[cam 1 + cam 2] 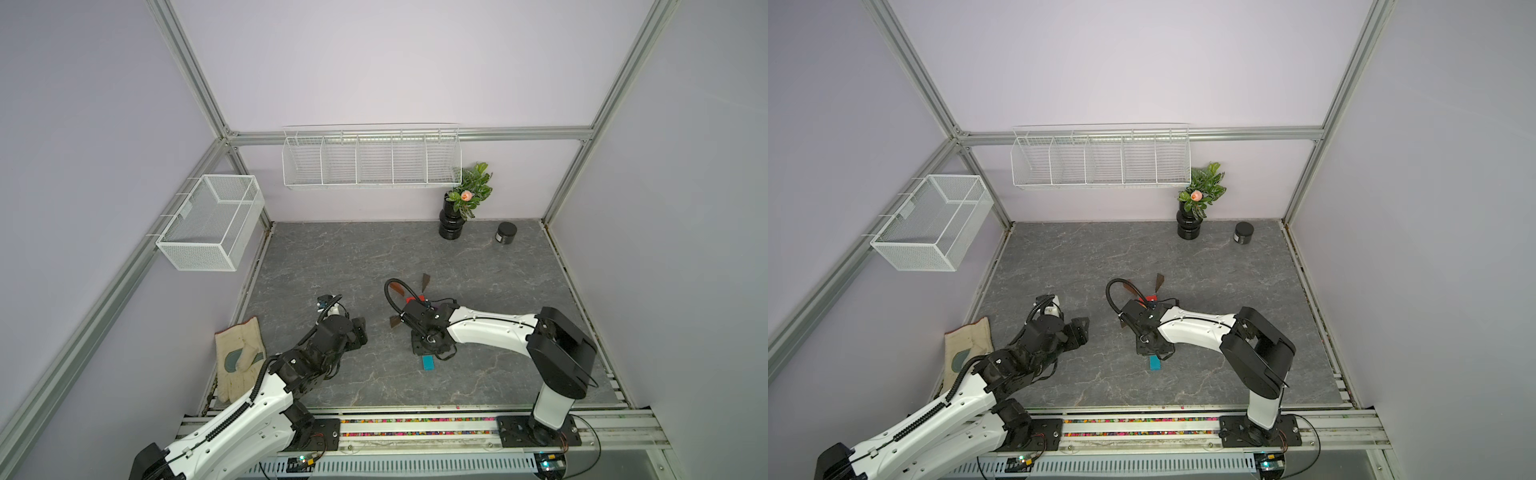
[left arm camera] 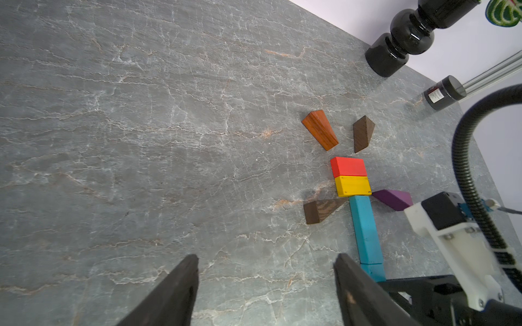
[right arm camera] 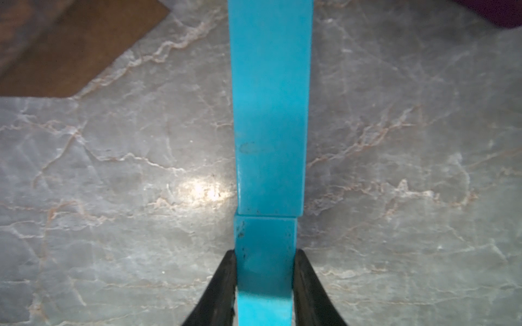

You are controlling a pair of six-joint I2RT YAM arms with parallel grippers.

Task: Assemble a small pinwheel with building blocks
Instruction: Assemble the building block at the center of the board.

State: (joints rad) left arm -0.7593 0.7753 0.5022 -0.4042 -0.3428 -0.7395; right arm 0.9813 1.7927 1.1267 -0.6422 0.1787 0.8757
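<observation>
Two teal wooden bars (image 3: 271, 113), one stem (image 2: 365, 228).
My right gripper (image 3: 265, 254) pinches the end bar (image 3: 265, 234) for alignment; left gripper (image 2: 267, 256) spread.

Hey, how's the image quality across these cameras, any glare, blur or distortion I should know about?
Right wrist view: a bright glare patch on the table beside the teal stem; the brown wedge is out of focus. Left wrist view: blocks sharp, left tool blurred up close. Both top views: evenly lit, soft shadows, frame posts splay outward.
</observation>
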